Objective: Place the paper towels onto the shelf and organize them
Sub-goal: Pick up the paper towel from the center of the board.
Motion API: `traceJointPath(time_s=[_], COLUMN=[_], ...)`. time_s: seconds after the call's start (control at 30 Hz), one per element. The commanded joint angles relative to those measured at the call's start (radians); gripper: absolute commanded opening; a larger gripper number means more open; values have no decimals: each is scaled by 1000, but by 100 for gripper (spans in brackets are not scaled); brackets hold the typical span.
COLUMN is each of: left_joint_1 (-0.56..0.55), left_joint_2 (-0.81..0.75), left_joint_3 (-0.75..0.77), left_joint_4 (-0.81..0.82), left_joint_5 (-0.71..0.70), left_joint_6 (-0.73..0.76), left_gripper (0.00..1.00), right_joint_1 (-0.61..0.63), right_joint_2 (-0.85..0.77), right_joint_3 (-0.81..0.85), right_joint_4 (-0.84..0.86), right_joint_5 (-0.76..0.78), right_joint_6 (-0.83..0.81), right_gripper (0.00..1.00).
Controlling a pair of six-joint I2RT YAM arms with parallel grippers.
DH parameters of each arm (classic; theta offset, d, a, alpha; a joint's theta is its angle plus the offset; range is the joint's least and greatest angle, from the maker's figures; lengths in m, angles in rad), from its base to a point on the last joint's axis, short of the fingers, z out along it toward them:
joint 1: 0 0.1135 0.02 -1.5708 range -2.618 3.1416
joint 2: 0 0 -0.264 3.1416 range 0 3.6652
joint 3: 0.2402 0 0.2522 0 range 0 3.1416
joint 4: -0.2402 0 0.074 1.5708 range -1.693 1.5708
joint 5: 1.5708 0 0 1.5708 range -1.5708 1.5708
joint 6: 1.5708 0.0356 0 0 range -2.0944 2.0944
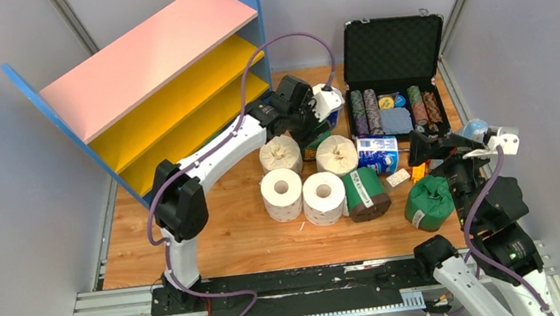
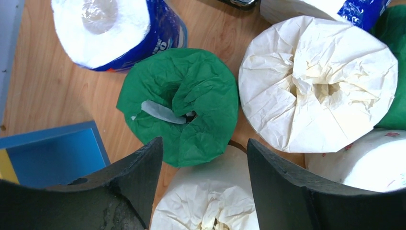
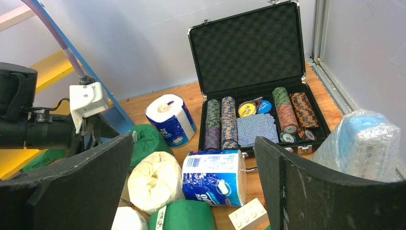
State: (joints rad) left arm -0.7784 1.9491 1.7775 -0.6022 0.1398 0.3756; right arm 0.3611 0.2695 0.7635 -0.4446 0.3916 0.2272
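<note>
From above, the shelf (image 1: 157, 84) stands at the table's far-left corner with no roll visible on its pink and yellow boards, while the paper towels (image 1: 321, 181) cluster on the wood at mid-table — cream, bare white, green and blue-printed rolls close together. The open black case (image 1: 393, 49) sits at the far-right corner, its tray holding upright rows of poker chips (image 1: 365, 111). The left gripper (image 1: 313, 125) hangs over the cluster's far edge; the right gripper (image 1: 429, 156) is near the right edge, by another green roll (image 1: 430, 202). In the left wrist view, the left gripper (image 2: 205, 163) is spread wide, holding nothing, above a green-wrapped roll (image 2: 179, 103) with a cream roll (image 2: 318, 84) just beside it. The right wrist view shows the right gripper (image 3: 194, 191) also gaping and empty, facing the case (image 3: 249, 48), with a blue-printed roll (image 3: 215, 177) lying on its side before it and a clear plastic bag (image 3: 366, 143) toward the right edge.
</note>
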Motion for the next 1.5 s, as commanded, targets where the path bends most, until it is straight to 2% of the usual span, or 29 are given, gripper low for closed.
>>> traceJointPath(time_s=[0.0, 0.23, 0.47, 0.7, 1.1, 1.27, 1.47], left_joint_1=[-4, -4, -4, -3, -3, -4, -4], left_joint_2=[38, 142, 213, 228, 160, 184, 238], left_joint_3=[60, 115, 148, 166, 165, 170, 192], left_joint_4=[4, -41, -61, -113, -183, -164, -148], left_joint_5=[52, 15, -53, -3, 146, 88, -5], left_joint_6=[110, 189, 227, 234, 238, 233, 229], left_gripper=[71, 66, 72, 74, 87, 81, 69], right_joint_1=[-3, -3, -3, -2, -3, -2, -3], right_joint_2=[-11, -17, -6, -8, -6, -4, 0], right_joint_3=[-7, -13, -13, -15, -16, -16, -16], right_joint_4=[32, 35, 37, 36, 36, 36, 38], right_joint_5=[10, 20, 9, 9, 10, 11, 9], right_joint_6=[5, 3, 3, 4, 3, 3, 3], right_gripper=[100, 100, 100, 100, 100, 100, 100])
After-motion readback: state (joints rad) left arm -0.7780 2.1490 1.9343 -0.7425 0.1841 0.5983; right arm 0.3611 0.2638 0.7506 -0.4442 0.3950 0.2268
